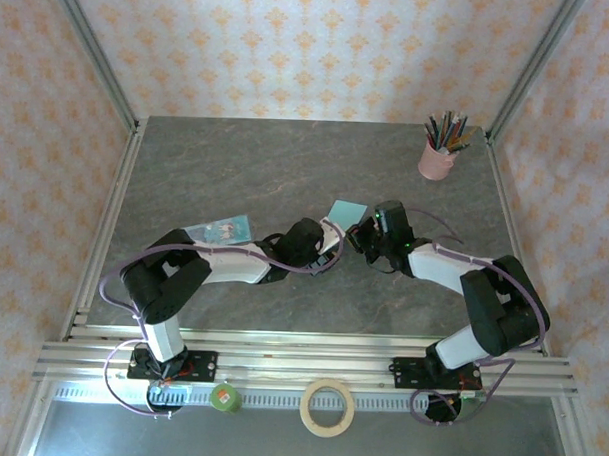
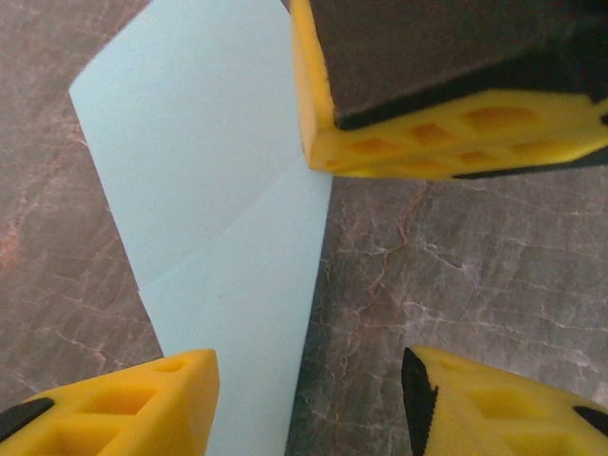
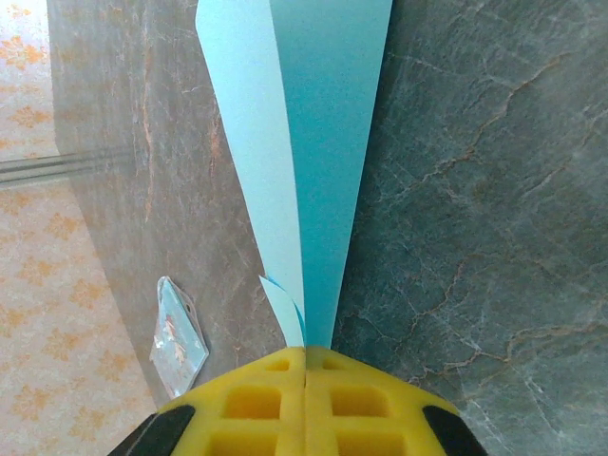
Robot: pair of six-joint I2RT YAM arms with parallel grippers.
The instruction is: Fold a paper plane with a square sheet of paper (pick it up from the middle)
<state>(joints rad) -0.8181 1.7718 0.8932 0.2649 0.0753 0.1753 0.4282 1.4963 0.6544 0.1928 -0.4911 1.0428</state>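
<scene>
Turquoise paper (image 1: 347,211), folded narrow, is pinched in my right pincer (image 3: 305,353): yellow fingers pressed flat together, the paper's tight end clamped between them. From that wrist it fans away from the tips in two layers, a paler flap on the left and a deeper blue one on the right, with a small corner curling out just by the grip. My left pincer (image 2: 309,380) is right alongside, jaws standing apart, grey table (image 2: 456,285) visible between the two fingers. The paper runs down past one of them, a diagonal crease across it; touching that finger or not, I can't tell. From above, both pincers meet near the middle of the table, the paper poking out beyond them toward the far side. Off to the left, beside my left arm, lies a small pale blue card (image 1: 219,228) with a picture on it, apart from the paper. A pink cup of pencils (image 1: 437,161) stands in the far right corner.
</scene>
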